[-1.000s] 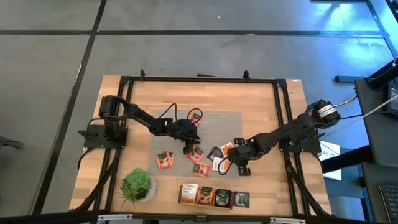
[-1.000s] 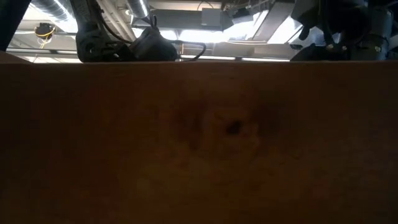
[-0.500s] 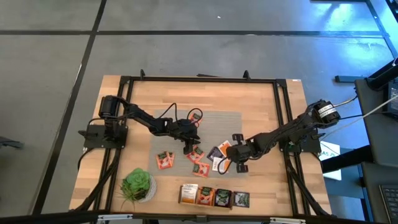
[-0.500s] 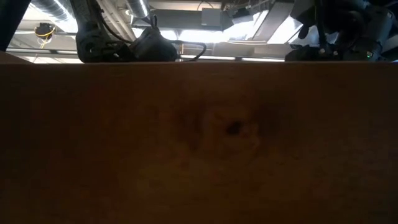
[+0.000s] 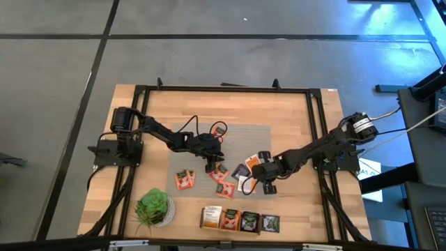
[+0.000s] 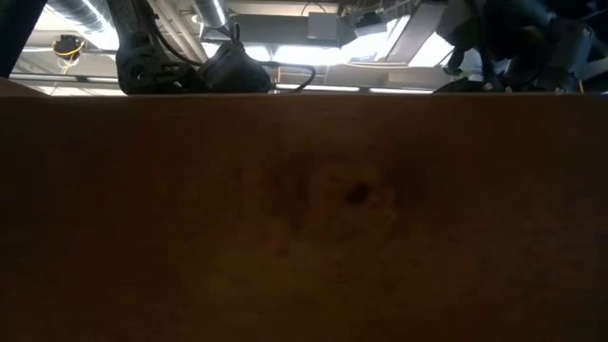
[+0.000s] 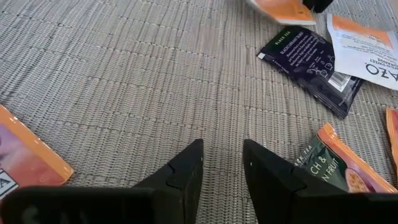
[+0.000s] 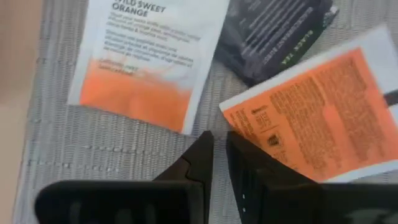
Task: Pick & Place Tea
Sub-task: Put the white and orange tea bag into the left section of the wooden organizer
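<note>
While left gripper (image 7: 222, 163) jaws stand slightly spread over grey woven mat (image 7: 124, 74), right gripper (image 8: 219, 149) jaws, nearly together, touch orange-and-white flat paper tea sachet (image 8: 317, 112).

A wooden table (image 5: 293, 111) with a black frame around its edges stands on a grey floor (image 5: 209, 56) crossed by dark lines. A grey woven mat (image 5: 244, 136) lies at the table's middle. A green potted plant (image 5: 154, 207) sits at the near left, and a row of four small boxes (image 5: 240, 220) stands along the near edge, right of the plant.
</note>
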